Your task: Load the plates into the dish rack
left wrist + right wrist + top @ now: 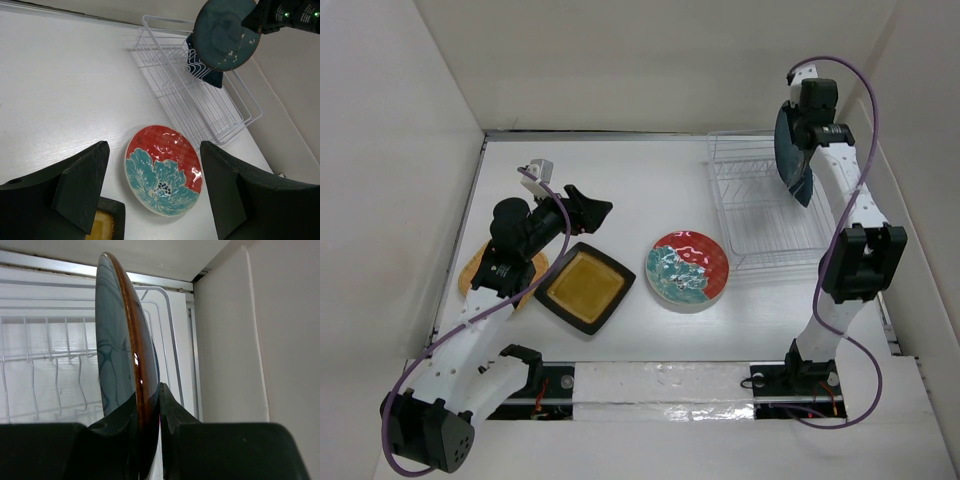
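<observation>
My right pincer was clamped on the rim of the teal plate, holding it upright on edge. The rack lay straight below that pincer and spread out to its left, so the plate's lower edge already pointed down at the wires. A small blue plate sat just under the teal one, apparently in the rack. I judged the lowering hinged on keeping the teal plate's face in line with a free slot beside the blue one; I could not tell how well they lined up. My left pincer hung spread and empty, the marbled plate below and ahead of it, the mustard plate under it.
</observation>
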Available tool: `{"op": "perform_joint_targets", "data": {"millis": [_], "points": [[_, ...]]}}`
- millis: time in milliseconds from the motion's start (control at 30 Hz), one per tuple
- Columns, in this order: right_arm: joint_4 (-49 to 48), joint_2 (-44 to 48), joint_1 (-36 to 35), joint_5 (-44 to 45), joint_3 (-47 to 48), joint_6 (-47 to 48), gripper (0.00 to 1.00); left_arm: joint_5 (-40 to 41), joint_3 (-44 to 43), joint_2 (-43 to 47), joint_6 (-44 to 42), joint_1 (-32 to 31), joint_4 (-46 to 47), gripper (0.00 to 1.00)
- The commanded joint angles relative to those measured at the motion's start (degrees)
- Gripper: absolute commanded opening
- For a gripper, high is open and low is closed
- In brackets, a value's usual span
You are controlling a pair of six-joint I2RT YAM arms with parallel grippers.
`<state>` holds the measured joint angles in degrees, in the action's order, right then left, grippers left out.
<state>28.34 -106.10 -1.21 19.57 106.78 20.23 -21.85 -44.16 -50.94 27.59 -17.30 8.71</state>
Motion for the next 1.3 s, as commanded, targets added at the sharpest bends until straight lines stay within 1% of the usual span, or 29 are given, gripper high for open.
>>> {"op": "perform_joint_targets", "data": {"millis": [0, 100, 167, 267, 600, 667, 867, 1067, 1100, 1133, 1233, 1267], "points": [[-12.3, 7.2, 0.7, 3.5, 1.6, -0.2, 0.0, -0.1, -1.1, 0.0, -1.0, -0.2, 1.9, 0.7], [-12.7, 7.8, 0.7, 2.8, 0.9, -0.5, 0.0, -0.1, -1.1, 0.0, -0.9, -0.2, 2.0, 0.7], [-11.6, 6.7, 1.2, 0.6, 1.8, -0.9, 0.0, -0.2, -1.2, 0.0, -0.9, -0.2, 1.8, 0.7], [-11.7, 5.6, 1.2, 2.6, 0.9, -0.5, 0.0, -0.1, -0.9, 0.4, -0.8, -0.2, 2.2, 0.7], [-10.1, 1.5, 1.2, 1.8, -0.2, 0.0, 0.0, 0.0, -1.0, 0.0, -0.7, -0.2, 2.1, 0.7], [-11.3, 1.8, 1.2, 1.0, -1.8, 0.2, 0.0, -0.2, -1.1, -0.4, -0.7, -0.2, 2.1, 0.7], [-11.6, 1.3, 0.7, 0.2, -3.0, 1.3, 0.0, -0.2, -1.2, -0.6, -0.7, -0.2, 1.9, 0.69], [-7.8, -0.9, 0.7, -1.7, -2.6, 1.7, 0.0, 0.7, -1.5, -2.1, -1.7, -0.2, 1.1, 0.69], [-7.9, -1.0, 0.7, -2.1, -2.7, 1.0, 0.01, 1.0, -2.0, -2.5, -2.1, -0.2, 0.2, 0.69], [-7.9, -1.6, 0.7, -2.3, -2.8, 0.0, 0.07, 1.6, -2.2, -2.9, -2.6, -0.2, -0.5, 0.69], [-8.9, -1.7, 0.7, -3.4, -3.9, -1.6, 0.19, 3.2, -2.2, -3.0, -3.2, -0.2, -1.1, 0.66], [-9.0, -1.8, 0.7, -4.3, -4.1, -2.0, 0.22, 5.3, -2.2, -3.0, -3.6, -0.2, -1.6, 0.65]]}}
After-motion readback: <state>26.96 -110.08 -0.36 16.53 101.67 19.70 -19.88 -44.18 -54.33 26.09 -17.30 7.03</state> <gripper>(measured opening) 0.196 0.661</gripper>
